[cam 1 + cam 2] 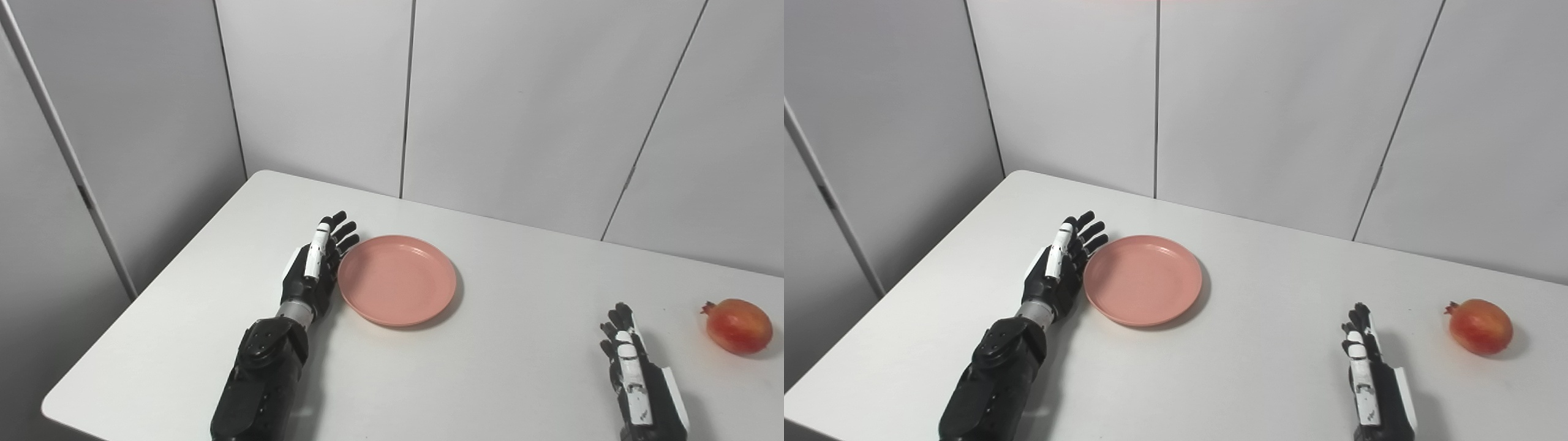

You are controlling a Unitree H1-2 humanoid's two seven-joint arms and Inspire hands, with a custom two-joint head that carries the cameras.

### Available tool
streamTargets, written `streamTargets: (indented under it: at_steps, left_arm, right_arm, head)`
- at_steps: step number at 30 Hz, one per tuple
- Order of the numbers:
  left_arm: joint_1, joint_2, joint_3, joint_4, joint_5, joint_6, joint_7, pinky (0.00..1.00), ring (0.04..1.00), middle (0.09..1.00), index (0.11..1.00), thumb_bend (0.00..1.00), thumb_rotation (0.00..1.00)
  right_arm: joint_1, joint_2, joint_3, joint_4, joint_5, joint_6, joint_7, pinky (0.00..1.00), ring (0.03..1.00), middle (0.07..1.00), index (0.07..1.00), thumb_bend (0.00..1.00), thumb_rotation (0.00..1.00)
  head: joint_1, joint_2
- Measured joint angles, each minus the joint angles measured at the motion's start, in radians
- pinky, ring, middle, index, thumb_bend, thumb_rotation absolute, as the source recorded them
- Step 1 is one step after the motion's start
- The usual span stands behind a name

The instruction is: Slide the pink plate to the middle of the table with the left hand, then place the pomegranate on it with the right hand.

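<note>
Left hand [313, 269], fingers extended and apart, holding nothing, set edge-on against the left rim of the pink plate [397, 279]; whether it actually touches the rim cannot be told from these views. The plate lies left of the centre of the table [502, 367]. The pomegranate [737, 326] rests near the right edge, beside the right hand [634, 367], which waits edge-on, empty and with fingers close together. To slide well, keep the palm low against the rim and push steadily rightward, stopping short of the right hand.
</note>
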Motion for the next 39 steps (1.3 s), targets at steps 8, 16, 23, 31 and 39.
streamTargets:
  at_steps: [8,16,23,31,39]
  left_arm:
    - [-0.005,-0.021,-0.032,0.001,-0.002,0.01,-0.031,0.92,0.918,0.92,0.914,0.37,1.0]
    - [-0.01,-0.038,-0.088,-0.007,0.02,0.027,-0.042,0.9,0.9,0.909,0.896,0.37,1.0]
    - [-0.008,-0.079,-0.141,-0.031,0.038,0.055,-0.052,0.88,0.891,0.902,0.886,0.37,1.0]
    - [0.013,-0.119,-0.185,-0.079,0.067,0.091,-0.058,0.87,0.885,0.893,0.88,0.37,1.0]
    - [0.044,-0.135,-0.211,-0.127,0.085,0.115,-0.069,0.87,0.893,0.903,0.894,0.38,1.0]
  right_arm:
    - [0.0,0.017,0.0,-0.014,-0.004,0.002,-0.016,1.0,0.991,0.992,0.995,0.16,1.0]
    - [0.001,0.021,0.006,-0.044,-0.014,0.034,-0.028,1.0,0.99,0.991,0.996,0.16,1.0]
    - [0.001,0.033,0.01,-0.068,-0.017,0.062,-0.045,1.0,0.984,0.986,0.992,0.17,1.0]
    - [0.001,0.034,0.015,-0.07,-0.032,0.064,-0.049,0.99,0.983,0.984,0.987,0.22,1.0]
    - [0.0,0.046,0.018,-0.074,-0.037,0.076,-0.056,0.99,0.987,0.99,0.99,0.21,1.0]
  head:
    - [-0.035,0.015]
    - [-0.06,0.038]
    - [-0.083,0.052]
    - [-0.13,0.08]
    - [-0.178,0.097]
